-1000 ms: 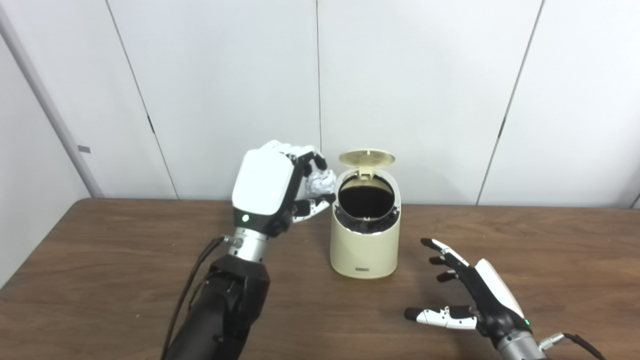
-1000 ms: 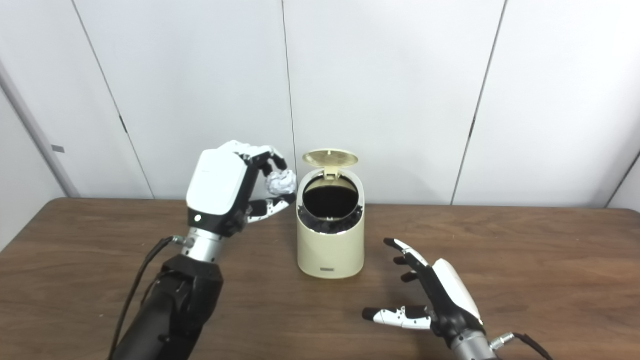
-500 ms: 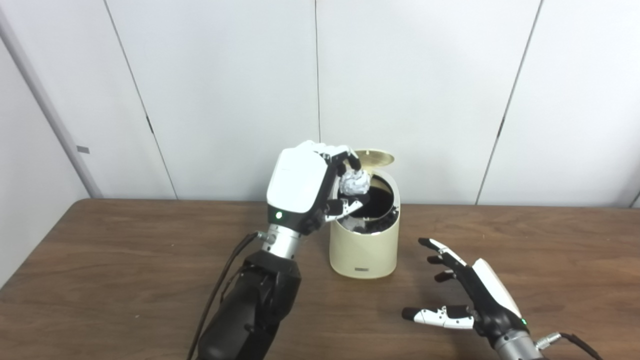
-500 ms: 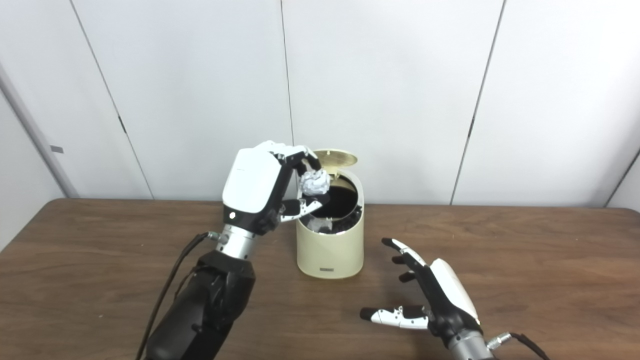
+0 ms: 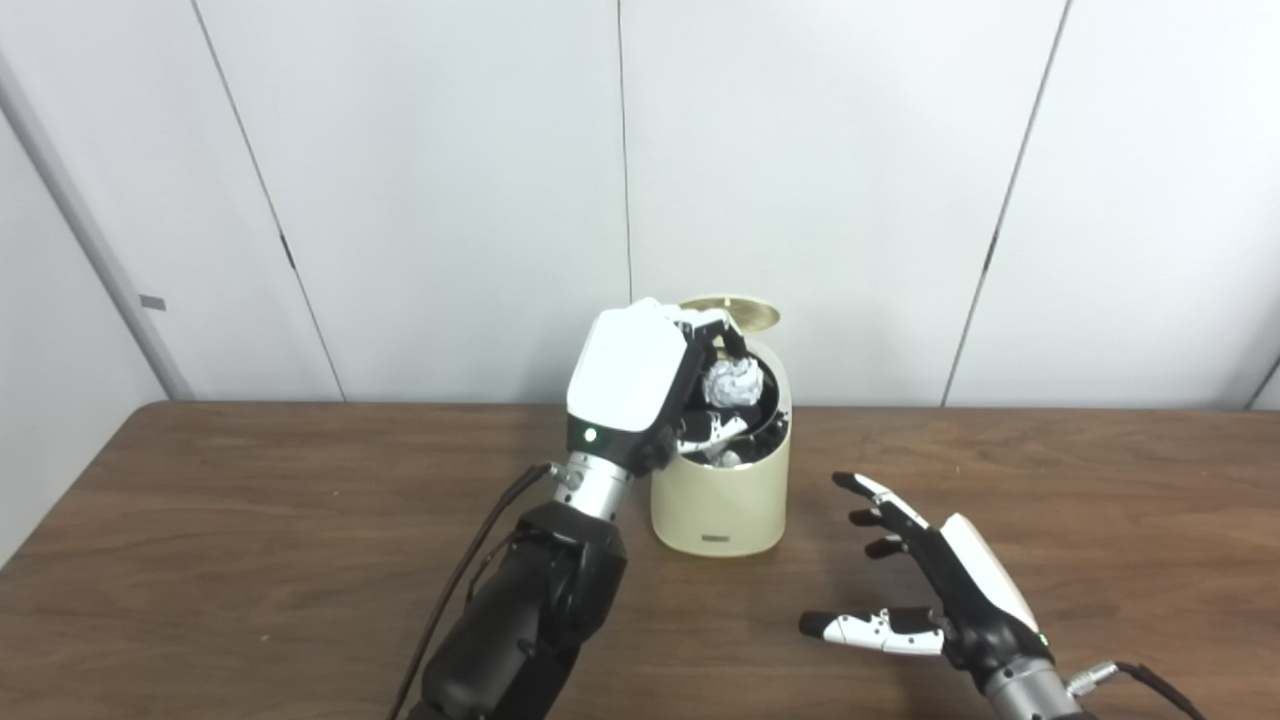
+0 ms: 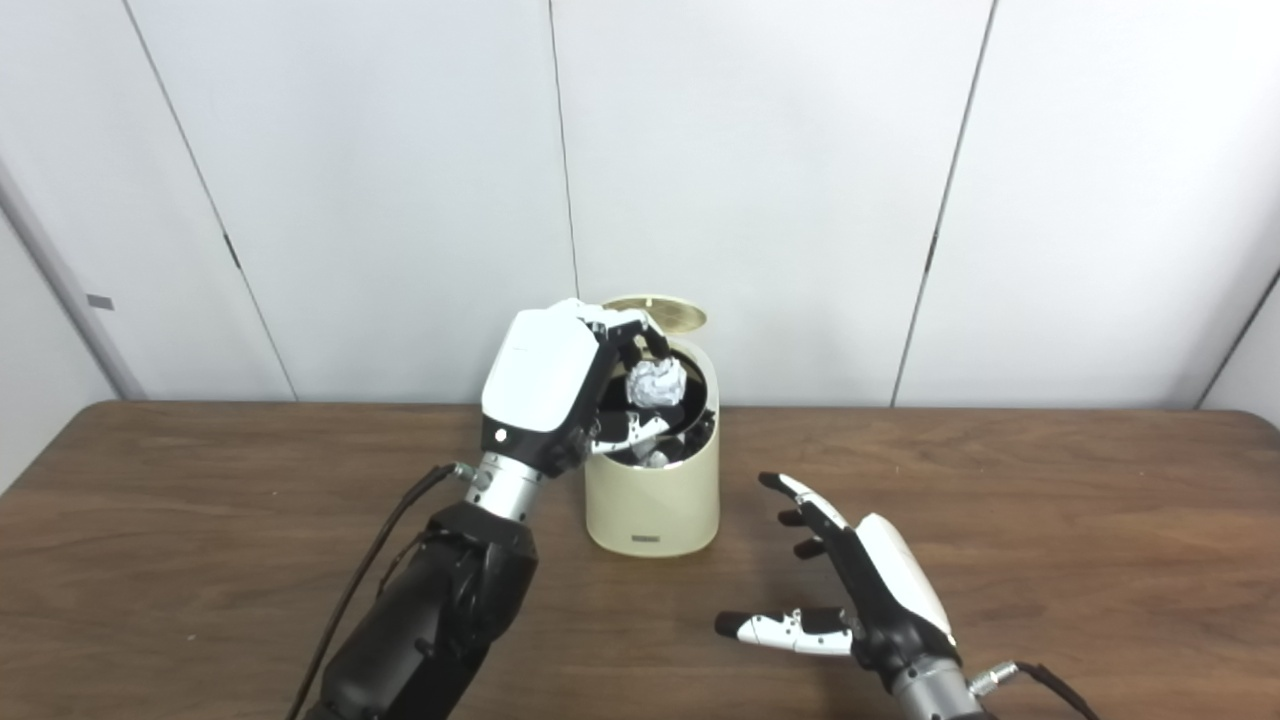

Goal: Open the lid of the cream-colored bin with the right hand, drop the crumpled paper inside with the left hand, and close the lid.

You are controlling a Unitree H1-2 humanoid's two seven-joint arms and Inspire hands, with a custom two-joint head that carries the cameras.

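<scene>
The cream-colored bin [image 5: 718,505] stands on the brown table with its round lid [image 5: 740,313] tipped up at the back. My left hand [image 5: 640,385] is over the bin's dark mouth, shut on the white crumpled paper [image 5: 733,383], which hangs just above the opening. In the right eye view the paper [image 6: 656,383] sits between the fingers and thumb. My right hand [image 5: 925,590] is open, fingers spread, low over the table to the right front of the bin and apart from it.
The wooden table [image 5: 200,560] runs across the whole view. White wall panels [image 5: 400,180] stand right behind its far edge and behind the bin. A black cable [image 5: 470,560] hangs beside my left forearm.
My left hand has carried the paper rightward from beside the bin to over its mouth. The right hand has stayed in place. The camera has shifted slightly.
</scene>
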